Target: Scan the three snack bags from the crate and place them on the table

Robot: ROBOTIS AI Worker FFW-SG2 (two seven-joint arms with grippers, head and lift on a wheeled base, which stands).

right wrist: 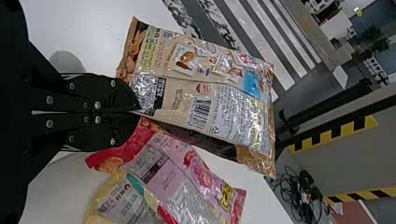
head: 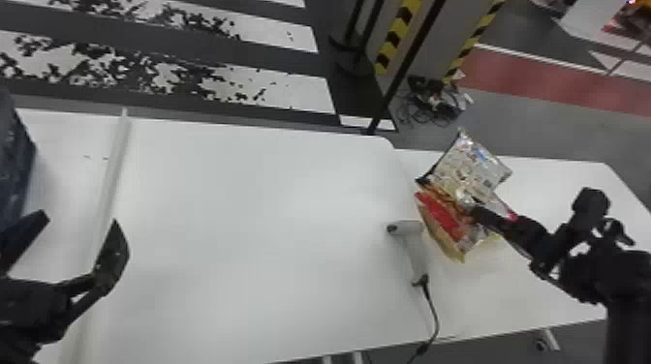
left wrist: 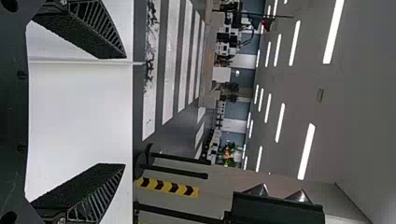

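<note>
Snack bag (head: pixel 469 167) pinched in right claw (head: pixel 475 213) — other bags (head: pixel 441 218), scanner (head: pixel 413 244) nearby

You're in a big indoor hall, probably a robotics test lab: crosswalk stripes (head: pixel 295 93), hazard tape (head: pixel 397 36), ceiling strip lights (left wrist: pixel 333 32), floor cables (head: pixel 421 110).

Could pass low over the broad middle of the white flat desk (head: pixel 252 193), between the long pale strip (head: pixel 112 159) and the grey handheld scanner (head: pixel 412 247). To the left, would meet the dark blue crate (head: pixel 13 164) and the black left gripper (head: pixel 80 220), spread wide beside it. To the right, would run into the scanner, its thin black cable (head: pixel 437 317) crossing toward the near edge, then the red, pink and yellow bags (head: pixel 443 218) just beside, and the tan foil bag (head: pixel 472 169) gripped above them.
</note>
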